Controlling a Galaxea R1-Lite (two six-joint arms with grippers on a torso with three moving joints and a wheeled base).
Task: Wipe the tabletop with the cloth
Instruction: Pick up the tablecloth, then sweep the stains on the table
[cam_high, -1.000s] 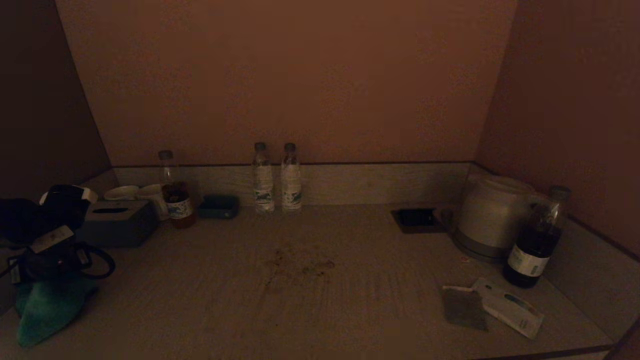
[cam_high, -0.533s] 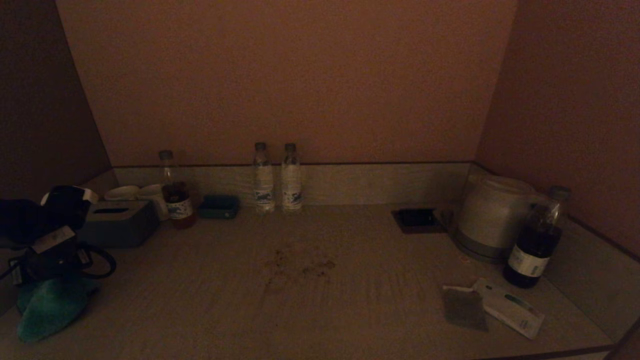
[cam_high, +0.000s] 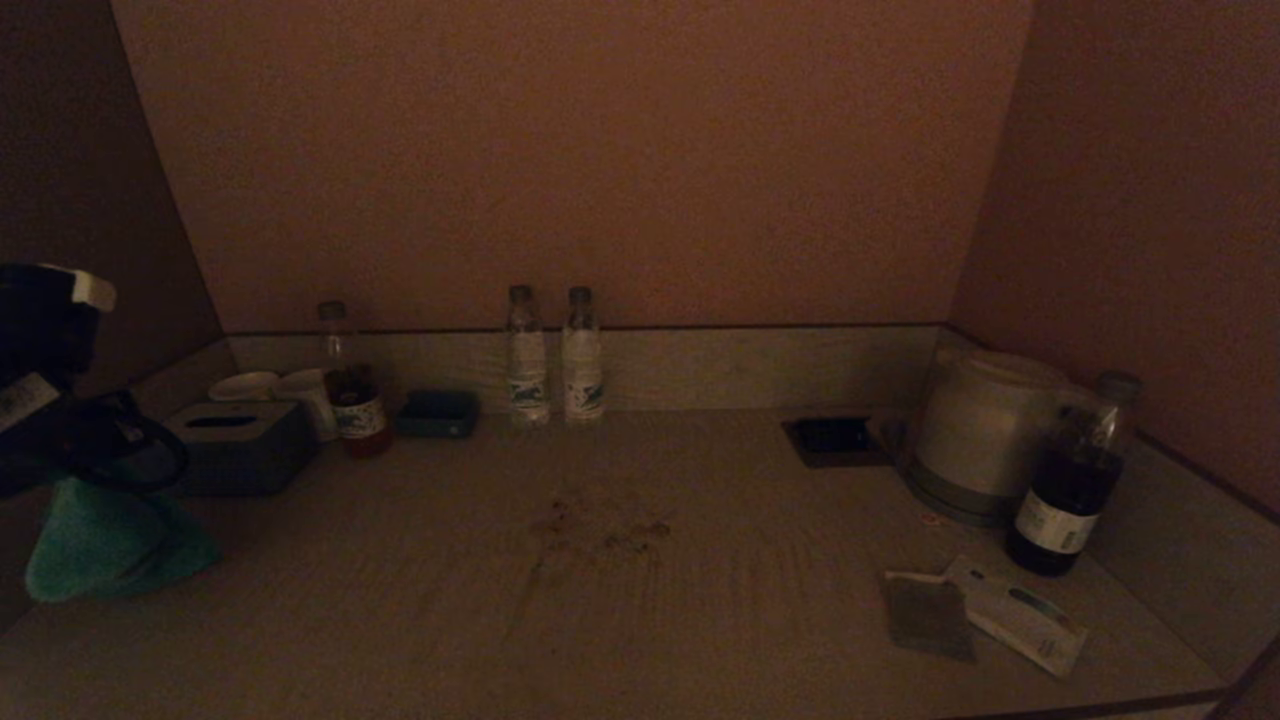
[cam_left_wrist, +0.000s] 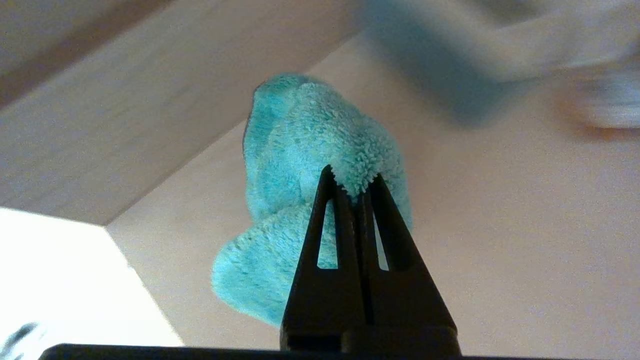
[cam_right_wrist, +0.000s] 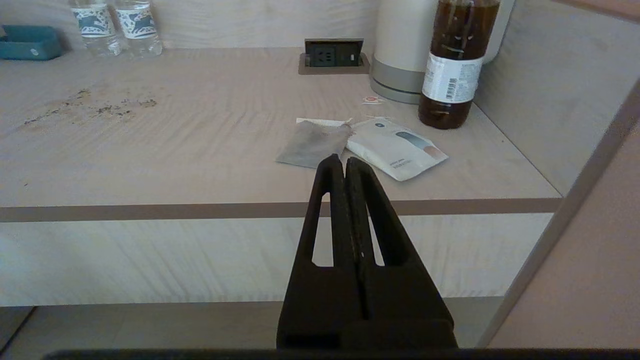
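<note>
Two fingertips of the left gripper (cam_left_wrist: 352, 175) pinch the cloth (cam_left_wrist: 305, 165), which hangs bunched below it, clear of the tabletop (cam_high: 640, 600) at its far left edge, beside the tissue box (cam_high: 235, 445). Right gripper (cam_right_wrist: 345, 165) closed on nothing, parked before the table's front edge.

My head view is very dim and reddish, and shadow swallows its left edge. Both wrist views look bright. On the left wrist, a corner glares white, and the far background smears with blur.
</note>
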